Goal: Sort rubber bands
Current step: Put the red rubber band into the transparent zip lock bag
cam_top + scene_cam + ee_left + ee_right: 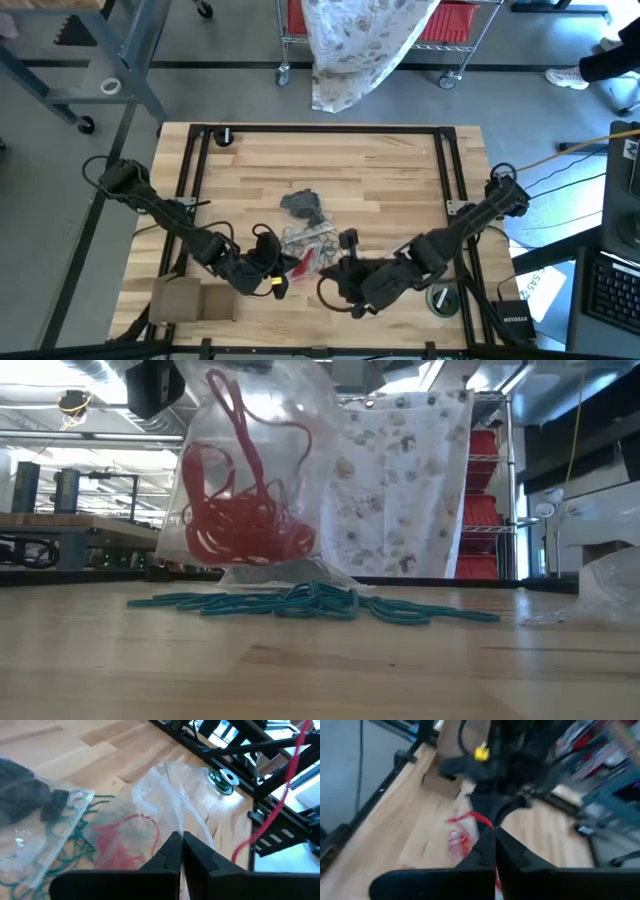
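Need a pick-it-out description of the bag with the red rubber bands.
Start at the wooden table and find its near-centre, between the two arms. A clear plastic bag hangs lifted above a teal band pile. It alone holds red rubber bands; the other bag holds dark ones.

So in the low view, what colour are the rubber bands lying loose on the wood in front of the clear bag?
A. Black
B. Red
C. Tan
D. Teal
D: the loose teal rubber bands lie spread on the table, while the red rubber bands sit inside the lifted clear plastic bag.
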